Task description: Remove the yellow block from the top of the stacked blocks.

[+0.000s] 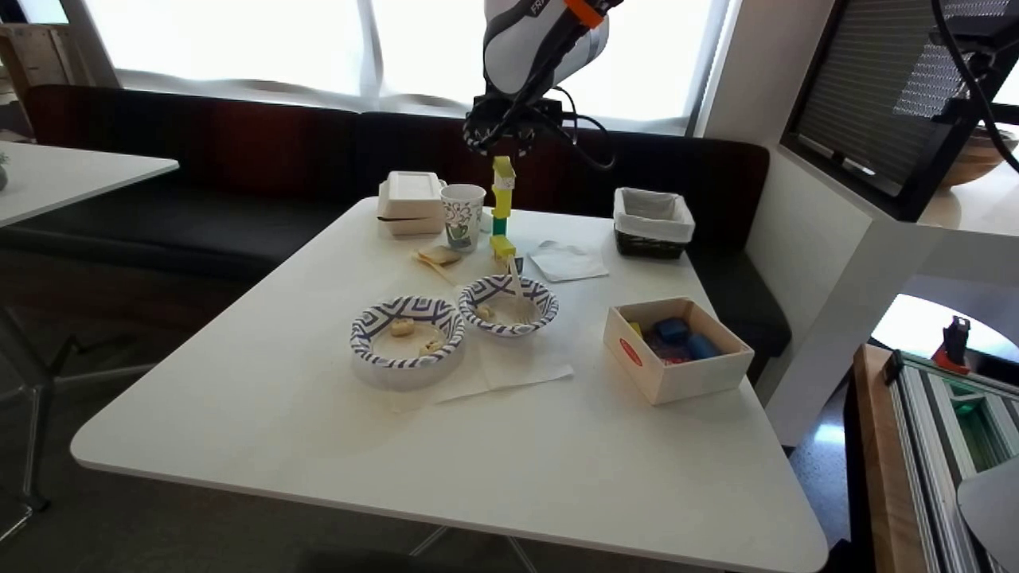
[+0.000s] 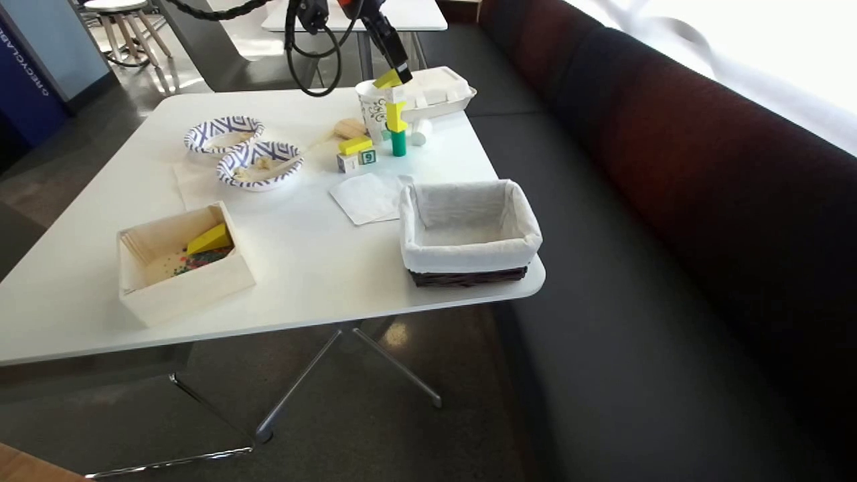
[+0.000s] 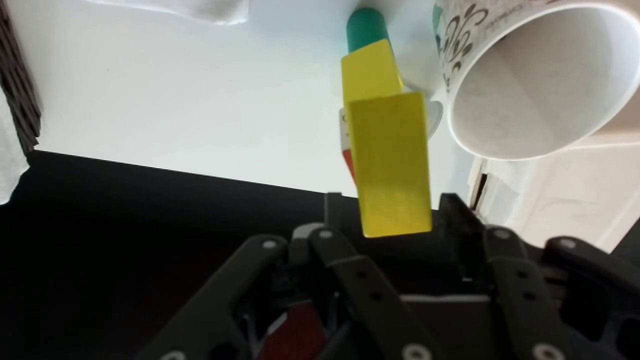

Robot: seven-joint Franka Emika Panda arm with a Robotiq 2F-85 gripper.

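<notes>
Black fingers (image 3: pixel 459 220) of the gripper (image 3: pixel 391 207) stood wide as I watched, and in the wrist view the end of the yellow block (image 3: pixel 392 165) showed between them with a gap on each side. That block sat aslant at the very top of the stack (image 1: pixel 502 199), near the edge of the table (image 1: pixel 302 446) that ran along the dark seat (image 1: pixel 183 239). Beneath it came a white block (image 2: pixel 395 95), then a second yellow block (image 2: pixel 396 118), and a green cylinder (image 2: pixel 399 144) at the bottom. Just beside the stack rose a patterned paper cup (image 1: pixel 462 219), and past the cup a takeout box (image 1: pixel 411 205) sat at one corner of that seat-side edge. At the opposite corner of the same edge I saw a cloth-lined basket (image 2: pixel 469 258). Farther from the seat, a third yellow block (image 2: pixel 355 145) lay on two small cubes (image 2: pixel 367 157), close to a white napkin (image 2: pixel 365 199). Two blue-patterned bowls (image 1: pixel 368 326) sat side by side, well in from the edges, and a wooden box (image 1: pixel 700 382) holding yellow and blue pieces (image 1: pixel 671 329) stood by the long edge that led away from the basket's corner.
</notes>
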